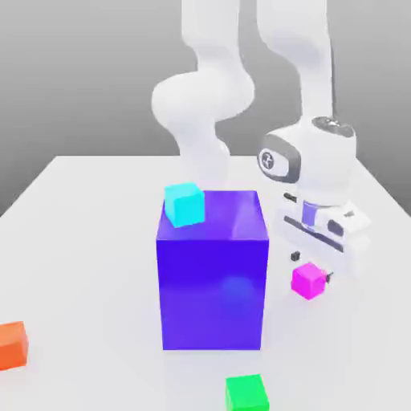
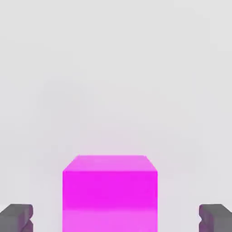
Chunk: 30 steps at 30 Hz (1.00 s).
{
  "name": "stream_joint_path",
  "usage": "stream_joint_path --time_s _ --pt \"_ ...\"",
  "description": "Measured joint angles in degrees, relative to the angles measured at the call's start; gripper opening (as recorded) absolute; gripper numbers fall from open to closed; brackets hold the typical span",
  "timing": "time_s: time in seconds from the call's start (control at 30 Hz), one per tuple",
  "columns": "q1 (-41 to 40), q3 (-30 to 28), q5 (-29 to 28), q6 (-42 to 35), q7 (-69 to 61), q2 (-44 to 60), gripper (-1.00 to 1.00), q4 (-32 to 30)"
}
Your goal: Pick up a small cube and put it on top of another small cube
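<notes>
A white table (image 1: 88, 233) fills the exterior view, with your white arm (image 1: 209, 96) coming down from the top centre of the frame. At the centre stands a big blue block (image 1: 213, 281). A cyan cube (image 1: 185, 203) sits on the block's top, at its upper left corner.

Your gripper (image 1: 311, 267) is right of centre in the exterior view, just right of the blue block, low over the table and pointing down. Directly beneath it lies the pink cube (image 1: 308, 280), resting on the table close to the block's right side but apart from it.

In the hand view, the pink cube (image 2: 110, 192) sits at the lower centre of the frame. Your two grey fingertips (image 2: 16, 217) appear in the lower corners, one on each side of the cube, spread wide with clear gaps between them and the cube. They do not touch it.

An orange cube (image 1: 12, 345) lies at the lower left edge of the exterior view. A green cube (image 1: 246, 392) lies at the bottom, just right of centre, in front of the blue block.
</notes>
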Motion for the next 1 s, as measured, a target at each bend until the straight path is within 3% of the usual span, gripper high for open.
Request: stream_joint_path --time_s 0.03,0.27,0.57,1.0 --pt "-0.15 0.13 -0.01 1.51 0.00 1.85 -1.00 0.33" --pt "-0.24 0.20 -0.08 1.69 0.06 2.20 -1.00 0.39" --pt "-0.35 -0.22 -1.69 -12.36 1.28 -14.88 -1.00 -2.65" --pt "-16.32 -10.35 2.84 -28.05 16.95 -4.85 -1.00 22.13"
